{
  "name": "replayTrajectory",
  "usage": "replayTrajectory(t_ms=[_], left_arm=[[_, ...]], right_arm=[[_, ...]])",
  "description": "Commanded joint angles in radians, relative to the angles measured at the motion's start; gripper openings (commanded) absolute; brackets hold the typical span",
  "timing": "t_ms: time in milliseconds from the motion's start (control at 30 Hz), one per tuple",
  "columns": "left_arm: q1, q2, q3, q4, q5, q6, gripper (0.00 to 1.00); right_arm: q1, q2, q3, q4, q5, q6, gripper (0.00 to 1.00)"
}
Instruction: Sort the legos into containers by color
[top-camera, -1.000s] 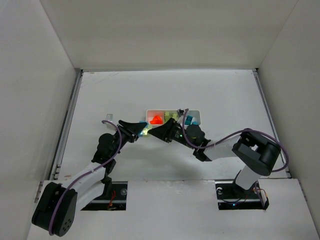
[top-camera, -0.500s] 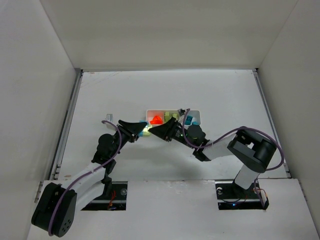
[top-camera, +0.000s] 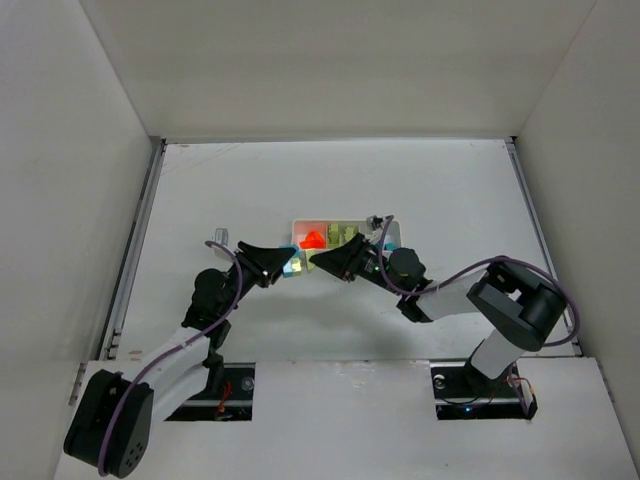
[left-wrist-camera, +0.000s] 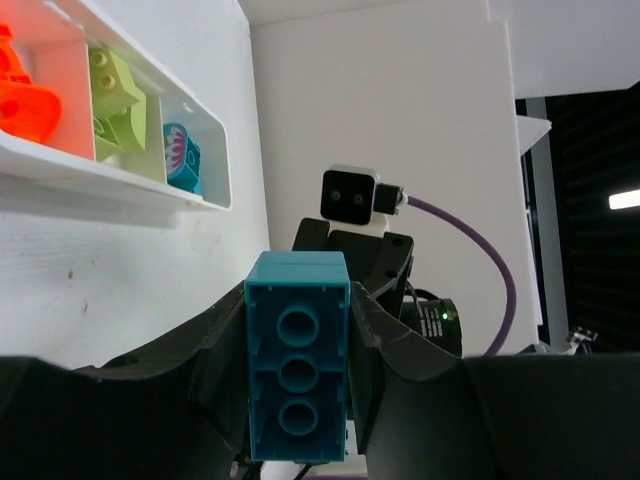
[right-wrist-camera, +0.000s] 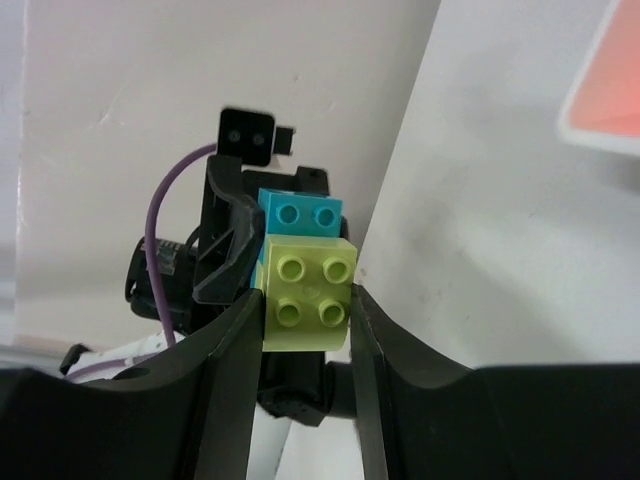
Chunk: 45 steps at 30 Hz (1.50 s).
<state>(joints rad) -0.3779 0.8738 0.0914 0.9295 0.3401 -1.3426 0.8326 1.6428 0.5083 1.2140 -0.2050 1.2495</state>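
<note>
Top view: the arms met just in front of the tray (top-camera: 340, 221), with a teal and a yellow-green brick visible between the grippers. Left wrist: the left gripper (left-wrist-camera: 298, 330) pinched the teal lego (left-wrist-camera: 298, 370) by its long sides, hiding whatever sat behind it. Right wrist: the right gripper (right-wrist-camera: 307, 300) looked clamped on the yellow-green lego (right-wrist-camera: 307, 293), with a gap between it and the teal one. Light, rigid, slick plastic, so I'd squeeze flat sides.
</note>
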Motion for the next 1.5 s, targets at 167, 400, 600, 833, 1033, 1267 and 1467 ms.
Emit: replayTrajectory(t_ms=[167, 400, 600, 833, 1033, 1267, 1467], left_arm=[[0.089, -0.038, -0.013, 0.028, 0.02, 0.0, 0.15], [0.096, -0.027, -0.009, 0.034, 0.023, 0.006, 0.15], [0.081, 0.016, 0.004, 0.046, 0.016, 0.025, 0.15], [0.076, 0.036, 0.018, 0.049, 0.014, 0.045, 0.15], [0.073, 0.05, 0.025, 0.055, 0.014, 0.049, 0.16], [0.058, 0.057, 0.041, 0.058, 0.002, 0.049, 0.16], [0.027, 0.051, 0.057, 0.058, -0.021, 0.049, 0.16]], right_arm=[[-0.134, -0.089, -0.06, 0.027, 0.006, -0.047, 0.35], [-0.183, -0.158, -0.011, -0.23, 0.048, -0.175, 0.36], [-0.168, -0.207, 0.149, -0.692, 0.295, -0.432, 0.38], [-0.138, -0.143, 0.28, -0.907, 0.47, -0.57, 0.39], [-0.126, -0.09, 0.32, -0.932, 0.467, -0.582, 0.45], [-0.117, -0.213, 0.282, -0.907, 0.449, -0.578, 0.7], [-0.013, -0.386, 0.158, -0.736, 0.284, -0.486, 0.72]])
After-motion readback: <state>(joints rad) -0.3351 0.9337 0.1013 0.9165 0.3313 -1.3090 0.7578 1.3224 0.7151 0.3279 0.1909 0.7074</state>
